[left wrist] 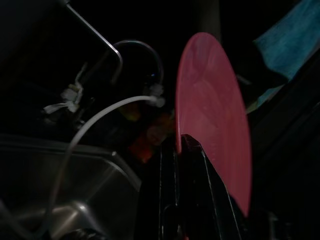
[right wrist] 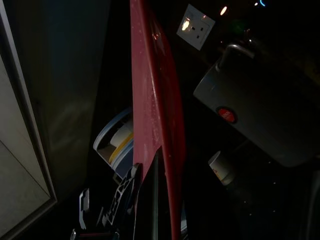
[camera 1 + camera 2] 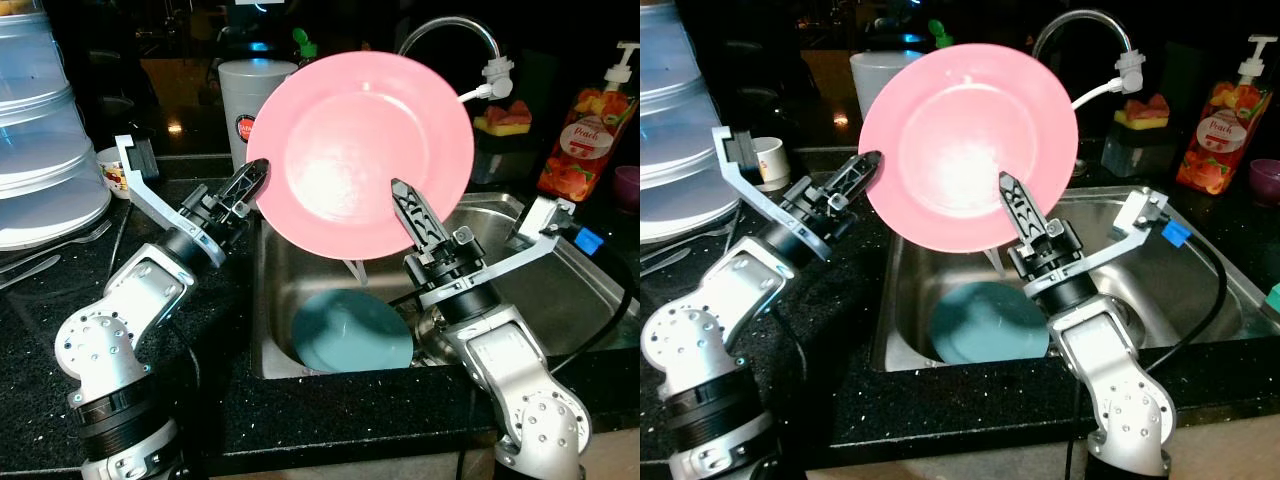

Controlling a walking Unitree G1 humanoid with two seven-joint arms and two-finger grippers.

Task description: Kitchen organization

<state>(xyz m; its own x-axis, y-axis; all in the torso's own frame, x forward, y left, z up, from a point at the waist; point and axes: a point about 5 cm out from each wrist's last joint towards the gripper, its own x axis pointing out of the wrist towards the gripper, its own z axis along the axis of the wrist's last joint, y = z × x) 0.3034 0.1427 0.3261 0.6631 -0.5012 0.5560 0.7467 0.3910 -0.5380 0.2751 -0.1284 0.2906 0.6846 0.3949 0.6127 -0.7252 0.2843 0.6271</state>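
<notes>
Grippers (image 3: 405,195) clamp plate (image 3: 350,140) (pink)

Two silver jointed arms, black ribbed collars, long black fingers (image 3: 415,212); a black cable and blue tag on the right.

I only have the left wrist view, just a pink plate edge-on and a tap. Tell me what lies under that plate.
Observer: A round teal plate lies flat in the steel sink basin, below the round pink plate.
Operator: Report who holds the pink one.
Observer: Both. The right gripper clamps its lower edge, one black finger across the face; the left gripper meets its rim on the left side.
Operator: Tell me what's on the counter near the left arm.
Observer: A stack of clear plastic containers stands at the far left, and a tall grey canister behind the plate.
</notes>
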